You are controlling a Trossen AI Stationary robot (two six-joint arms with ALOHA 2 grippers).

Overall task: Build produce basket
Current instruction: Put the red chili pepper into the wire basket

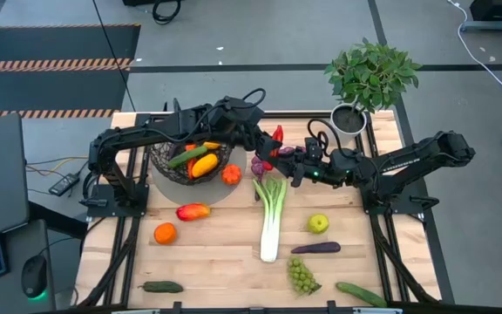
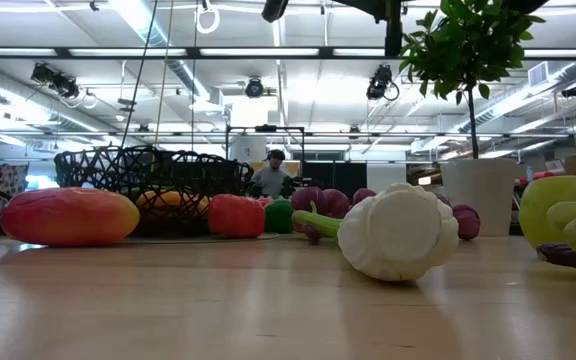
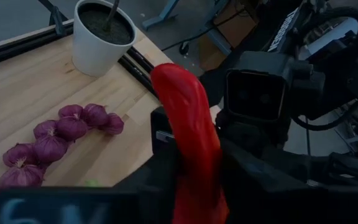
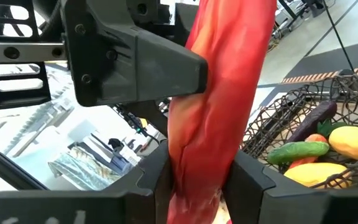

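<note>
While both tools clamp red pepper [image 1: 277, 134] mid-air near desk's far edge, beside basket [image 1: 160, 162]: left tool [image 1: 268, 144], right tool [image 1: 288, 157]. Risk: mistimed release drops pepper.

One camera overhead looks straight down; one sits low at table-top; both see the basket [image 1: 192, 162].
</note>
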